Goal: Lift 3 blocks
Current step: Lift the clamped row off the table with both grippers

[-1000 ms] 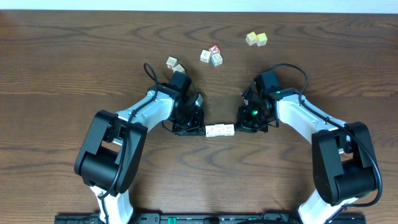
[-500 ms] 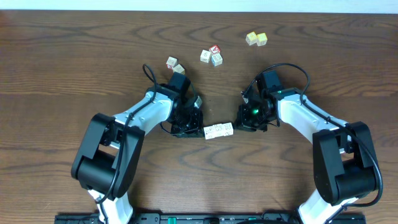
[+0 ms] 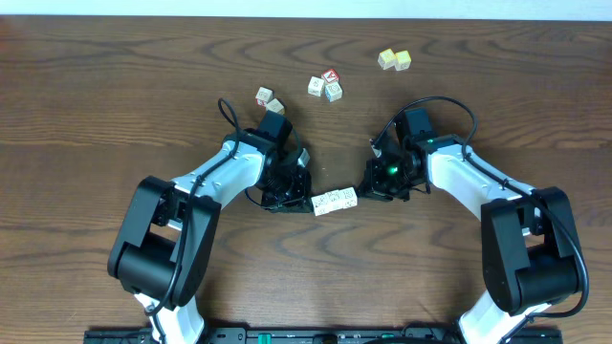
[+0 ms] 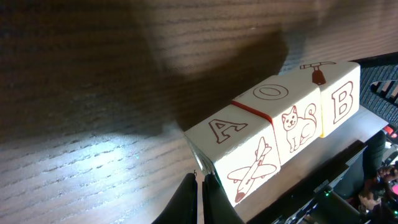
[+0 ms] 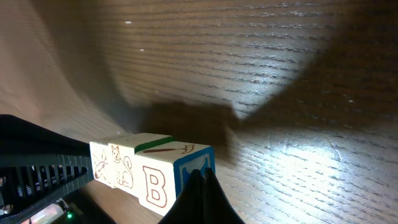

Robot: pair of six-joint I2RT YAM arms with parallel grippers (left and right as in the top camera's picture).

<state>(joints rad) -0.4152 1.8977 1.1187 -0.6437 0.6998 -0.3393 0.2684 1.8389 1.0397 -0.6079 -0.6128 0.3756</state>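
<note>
Wood-grain brown table (image 3: 96, 115) carries everything you need to watch. Take the three blocks (image 3: 335, 201) as your reference: they sit end to end in one short, slightly slanted row in the gap between the two arms. At the row's left end your left gripper (image 3: 311, 202) has its fingers shut together with nothing between them, the joined tips pushing against the end face. Its wrist camera shows those fingertips (image 4: 189, 196) meeting at the bottom corner of the A block (image 4: 239, 155), the one with the airplane. Next along the row comes the O block (image 4: 287, 112) with a cat, then the B block (image 4: 336, 93). At the row's right end your right gripper (image 3: 361, 196) is likewise closed on itself, and its wrist view shows the fingertips (image 5: 194, 190) pressed to the blue-edged end of the B block. So the row is squeezed lengthwise between two closed grippers, not held inside either jaw. In both wrist views the row's shadow falls on the wood a little apart from the blocks. Beyond the row, away from the arm bases, lie a pair of cubes (image 3: 269, 98), a cluster of three cubes (image 3: 325, 86) with one red-marked face, and farthest off two pale yellow cubes (image 3: 394, 60).
</note>
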